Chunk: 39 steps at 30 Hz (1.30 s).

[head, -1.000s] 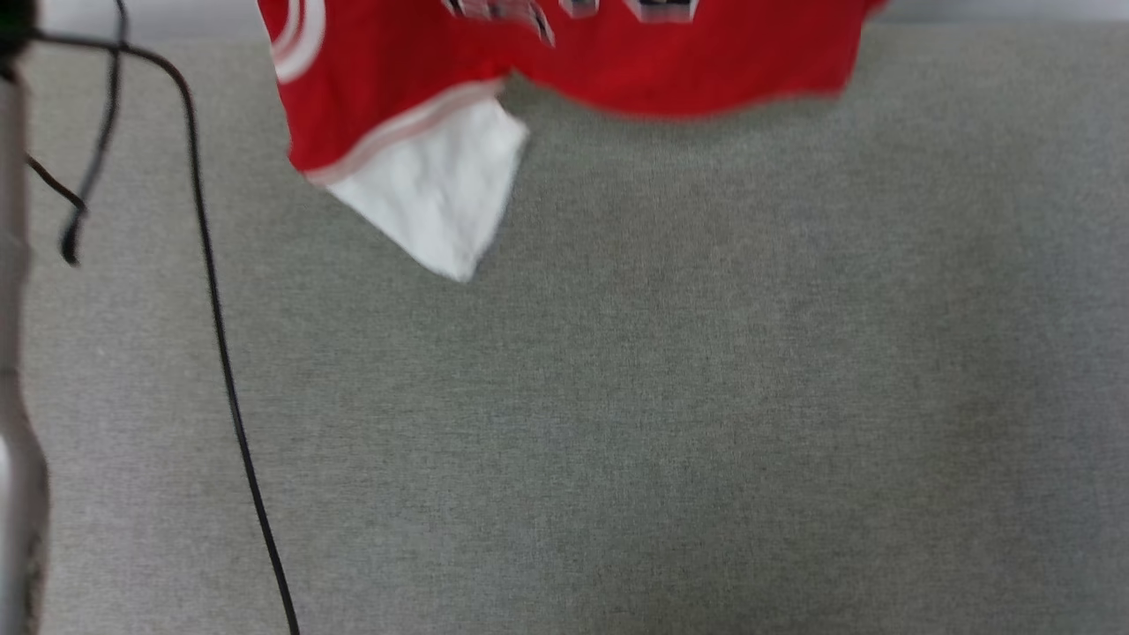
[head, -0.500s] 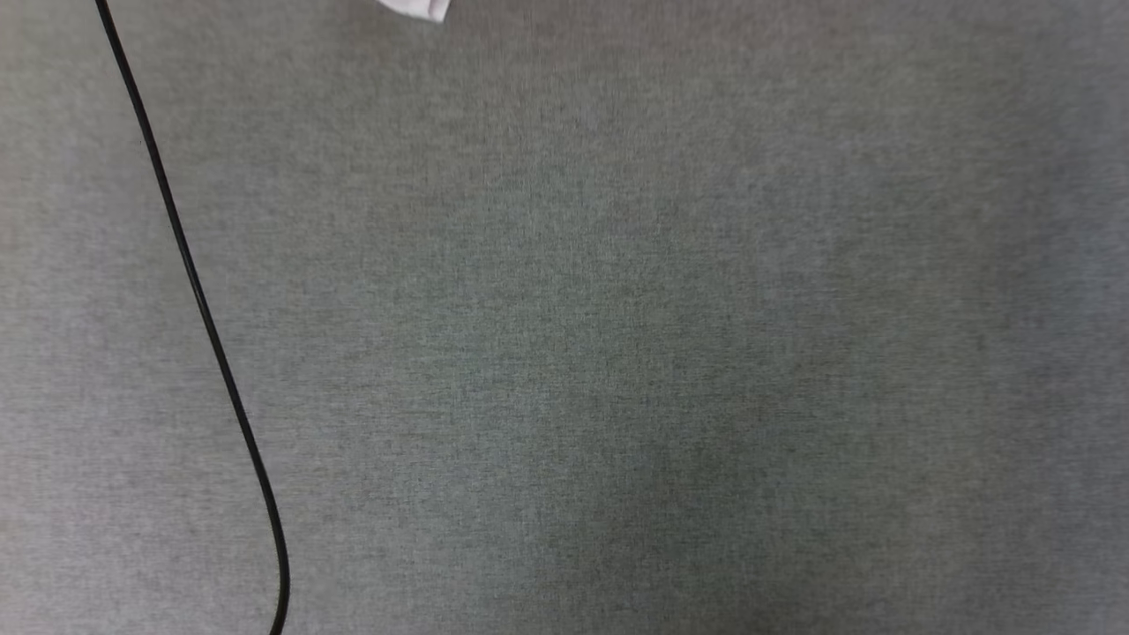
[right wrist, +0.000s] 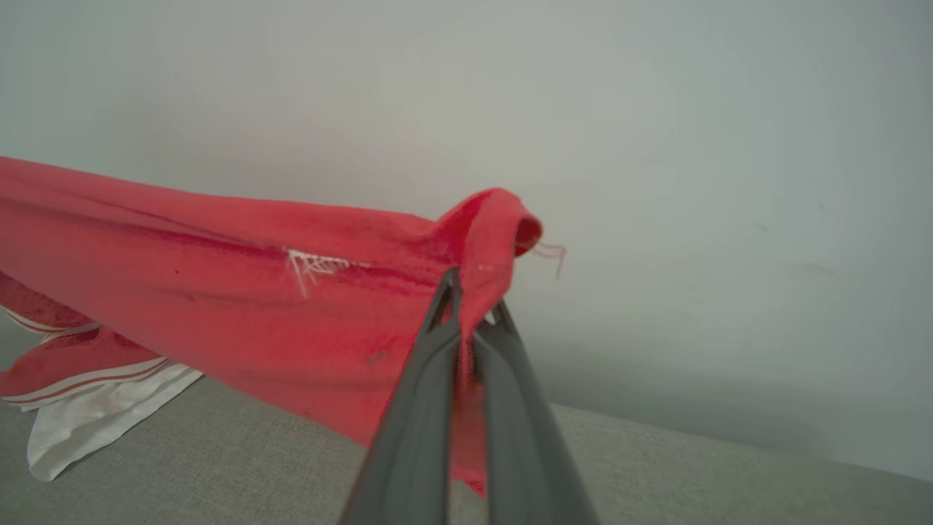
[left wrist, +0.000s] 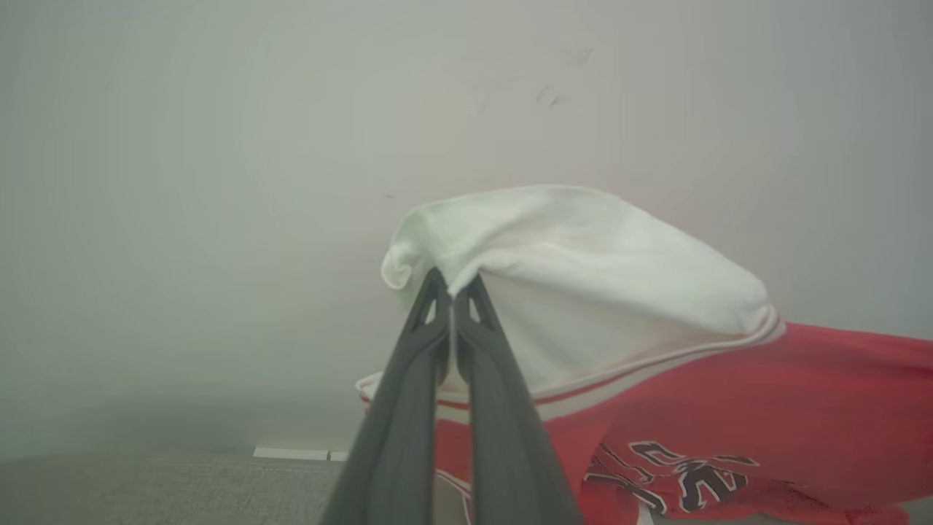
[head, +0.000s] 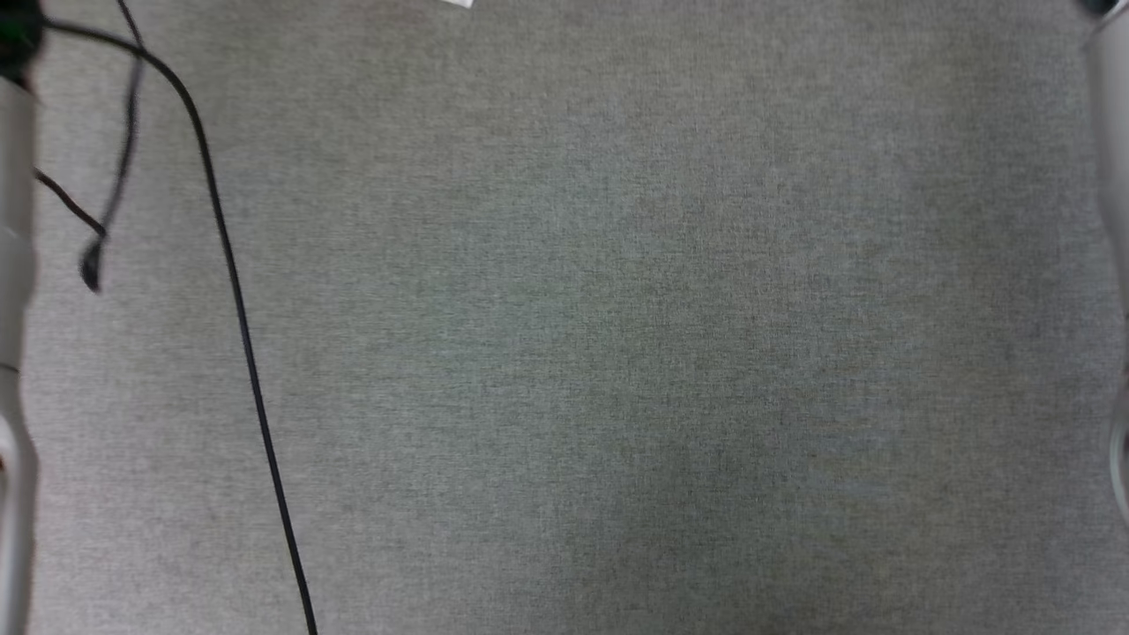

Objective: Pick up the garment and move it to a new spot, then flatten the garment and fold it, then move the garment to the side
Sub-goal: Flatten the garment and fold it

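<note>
While the left gripper point(left wrist: 453, 293) is clamped on the white sleeve point(left wrist: 583, 270) and the right gripper point(right wrist: 472, 308) is pinched on a red edge, the garment point(right wrist: 219, 292) hangs spread between both, raised above the grey fabric surface point(right wrist: 656, 467).

Seemingly a bare lab or test room: grey fabric-covered worktop point(head: 617, 353), plain pale wall point(right wrist: 656, 109) behind, loose black cable point(head: 239, 309) trailing across.
</note>
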{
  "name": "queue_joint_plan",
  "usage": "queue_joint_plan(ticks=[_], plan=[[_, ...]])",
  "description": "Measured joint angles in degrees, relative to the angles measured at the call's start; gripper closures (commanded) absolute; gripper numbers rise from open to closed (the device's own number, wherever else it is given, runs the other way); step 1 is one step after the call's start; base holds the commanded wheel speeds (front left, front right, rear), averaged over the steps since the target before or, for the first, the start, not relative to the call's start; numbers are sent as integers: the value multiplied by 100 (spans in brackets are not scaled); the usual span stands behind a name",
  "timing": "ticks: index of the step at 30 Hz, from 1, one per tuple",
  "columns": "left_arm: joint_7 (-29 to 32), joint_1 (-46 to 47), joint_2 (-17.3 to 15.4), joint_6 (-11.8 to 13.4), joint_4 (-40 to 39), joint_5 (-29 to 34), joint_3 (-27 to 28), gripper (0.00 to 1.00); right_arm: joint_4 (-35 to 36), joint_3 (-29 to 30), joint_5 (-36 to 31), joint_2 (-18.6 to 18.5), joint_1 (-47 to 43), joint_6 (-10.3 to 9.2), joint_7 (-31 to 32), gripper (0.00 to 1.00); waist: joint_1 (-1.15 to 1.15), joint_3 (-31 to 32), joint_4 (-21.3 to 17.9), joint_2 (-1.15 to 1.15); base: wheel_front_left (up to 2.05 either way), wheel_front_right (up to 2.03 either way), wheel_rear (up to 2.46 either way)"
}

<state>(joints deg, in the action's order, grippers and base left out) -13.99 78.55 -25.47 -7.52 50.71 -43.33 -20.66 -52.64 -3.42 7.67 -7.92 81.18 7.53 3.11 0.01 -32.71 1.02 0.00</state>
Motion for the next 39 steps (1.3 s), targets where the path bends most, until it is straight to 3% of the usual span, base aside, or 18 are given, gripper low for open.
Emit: queue_joint_plan(ticks=[7,22,29,30,39], plan=[[-90,-959,77,0,-254,-127,-19,100,-86,-326,368,-99,-917,1,-282,100,-1,361,88,0,0,0,0],[-99,-3761,520,87,-1935,704,1195,100,511,-726,1152,-469,-2955,1,-427,100,-1,1350,159,0,0,0,0],[-99,-5031,787,149,-2546,1027,1529,100,1033,-692,1384,-579,-4032,2,-399,100,-2,1831,215,0,0,0,0],[-99,-5495,853,172,-2777,1152,1580,100,1301,-612,1416,-642,-4513,3,-356,100,-2,2036,246,0,0,0,0],[-79,-6820,927,359,-3361,1282,1604,100,2290,-190,1488,-587,-6155,4,-152,100,-2,2665,335,0,0,0,0]])
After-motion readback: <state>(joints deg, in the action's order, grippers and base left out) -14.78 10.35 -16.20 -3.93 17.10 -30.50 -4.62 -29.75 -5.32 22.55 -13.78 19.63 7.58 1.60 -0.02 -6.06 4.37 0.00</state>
